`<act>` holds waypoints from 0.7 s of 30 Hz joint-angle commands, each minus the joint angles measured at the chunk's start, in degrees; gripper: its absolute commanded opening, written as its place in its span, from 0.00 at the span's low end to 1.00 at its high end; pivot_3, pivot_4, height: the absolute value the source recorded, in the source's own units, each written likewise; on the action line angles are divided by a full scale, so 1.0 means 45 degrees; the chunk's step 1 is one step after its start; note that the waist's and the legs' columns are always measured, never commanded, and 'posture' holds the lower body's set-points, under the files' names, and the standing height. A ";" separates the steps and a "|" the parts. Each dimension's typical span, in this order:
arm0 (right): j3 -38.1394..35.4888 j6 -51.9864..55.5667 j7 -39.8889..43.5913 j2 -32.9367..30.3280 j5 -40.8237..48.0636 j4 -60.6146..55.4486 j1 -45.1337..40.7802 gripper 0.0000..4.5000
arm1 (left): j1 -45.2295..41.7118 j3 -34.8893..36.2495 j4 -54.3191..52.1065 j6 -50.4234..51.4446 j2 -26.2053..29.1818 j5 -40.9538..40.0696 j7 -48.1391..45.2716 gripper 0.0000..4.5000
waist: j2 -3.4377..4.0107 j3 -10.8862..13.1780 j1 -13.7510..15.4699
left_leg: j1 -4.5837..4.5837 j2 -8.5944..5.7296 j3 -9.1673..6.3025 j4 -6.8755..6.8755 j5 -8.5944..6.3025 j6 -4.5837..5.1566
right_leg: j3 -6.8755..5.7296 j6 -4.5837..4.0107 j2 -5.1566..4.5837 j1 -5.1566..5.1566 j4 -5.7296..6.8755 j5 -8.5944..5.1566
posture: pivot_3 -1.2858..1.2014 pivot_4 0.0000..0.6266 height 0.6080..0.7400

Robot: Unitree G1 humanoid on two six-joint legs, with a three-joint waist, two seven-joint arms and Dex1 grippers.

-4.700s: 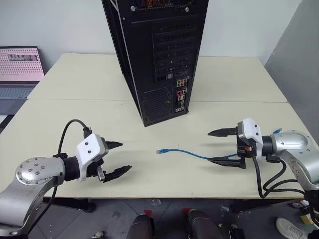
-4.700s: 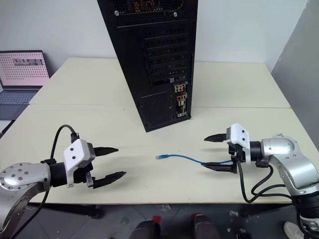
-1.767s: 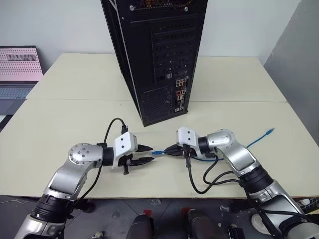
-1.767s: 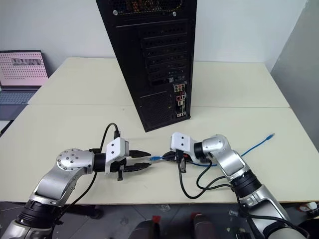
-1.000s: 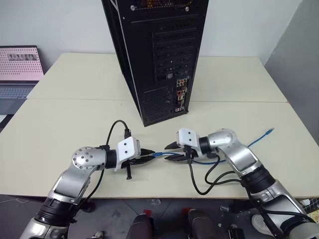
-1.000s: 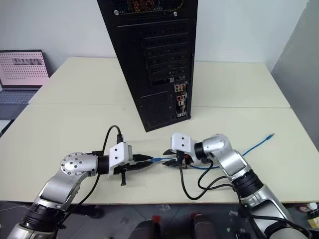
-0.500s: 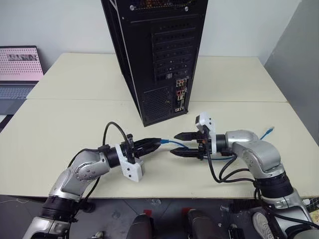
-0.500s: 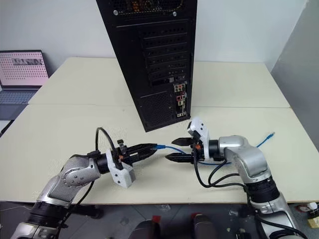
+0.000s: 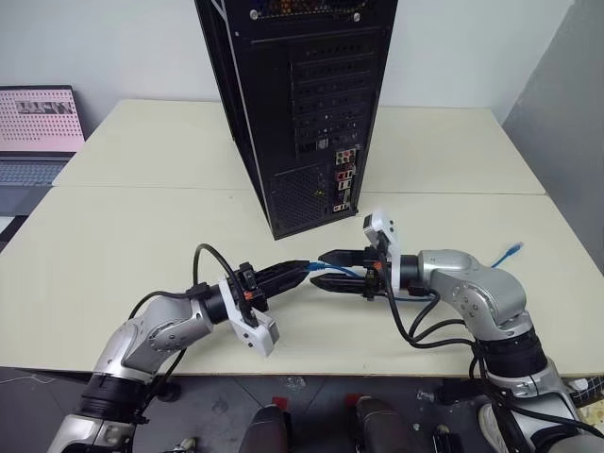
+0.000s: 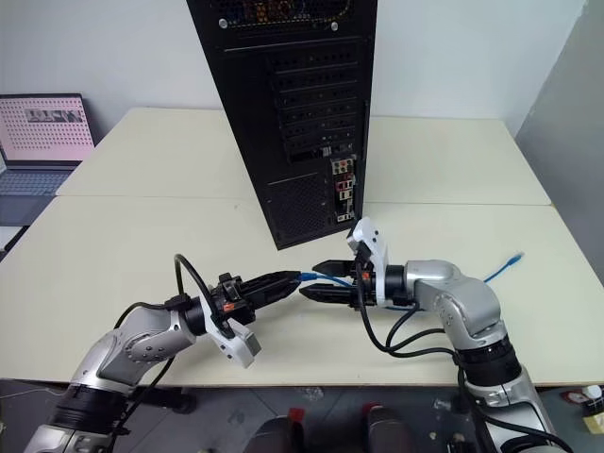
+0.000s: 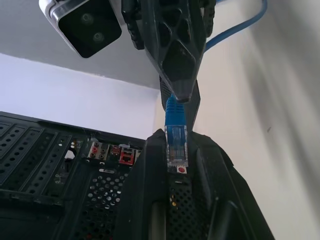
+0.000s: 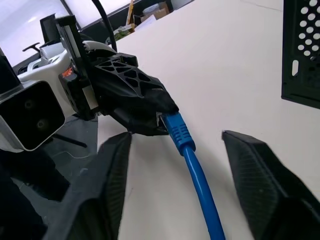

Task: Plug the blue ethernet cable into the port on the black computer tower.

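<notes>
Left pincer (image 9: 300,268) is clamped on the plug end of the cable (image 9: 332,272), lifted off the tabletop (image 9: 142,226) just in front of the tower (image 9: 302,113). Right pincer (image 9: 327,269) has its fingers apart, straddling the cable right behind the plug without pinching it. Step in hand looks like a handover or regrip: if the right takes it, I'd have it clamp close behind the plug boot so the cord can't flex, with the left letting go only once that grip is firm. The plug's long axis lies roughly level and runs across the tower's front face, tip buried in the left pincer, cord trailing off to the right across the tabletop. It needs turning to point at the port (image 9: 340,193), low on the tower's connector panel, with the clip side matched to the socket before pushing straight in.
</notes>
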 commanded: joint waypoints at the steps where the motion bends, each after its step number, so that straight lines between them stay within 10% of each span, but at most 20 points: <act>1: -0.0193 -0.0230 -0.0018 0.0080 0.0343 -0.0133 -0.0387 0.45 | 0.0033 0.0096 -0.0336 0.0054 0.0127 -0.0045 0.0401 0.06 | 0.0000 0.0000 0.0003 | -0.0006 0.0000 -0.0007 0.0001 0.0000 0.0000 | -0.0014 0.0000 -0.0001 0.0000 -0.0001 0.0000 | 0.52 0.24 1.00; 10: -0.0162 -0.0281 -0.0017 0.0164 0.0384 0.0175 -0.0667 0.00 | 0.0419 -0.0083 -0.0715 0.0184 0.0092 0.0040 0.0531 0.06 | 0.0001 -0.0001 0.0006 | -0.0016 -0.0001 -0.0033 0.0003 0.0000 0.0000 | -0.0050 -0.0001 -0.0005 0.0001 -0.0002 0.0000 | 0.52 0.24 1.00; 19: -0.0178 -0.0256 0.0097 0.0108 0.0468 0.0371 -0.0855 0.00 | 0.0398 -0.0051 -0.0723 0.0320 0.0108 0.0179 0.0778 0.06 | 0.0002 -0.0001 0.0009 | -0.0019 -0.0002 -0.0037 0.0003 0.0001 0.0000 | -0.0057 -0.0001 -0.0009 0.0001 -0.0002 0.0000 | 0.52 0.24 1.00; 21: -0.0330 -0.0069 0.0327 0.0099 0.0818 0.0339 -0.0879 0.13 | 0.0418 -0.0051 -0.0713 0.0315 0.0148 0.0195 0.0807 0.06 | 0.0002 -0.0001 0.0010 | -0.0019 -0.0002 -0.0039 0.0003 0.0001 0.0000 | -0.0059 -0.0001 -0.0010 0.0001 -0.0002 0.0000 | 0.52 0.24 1.00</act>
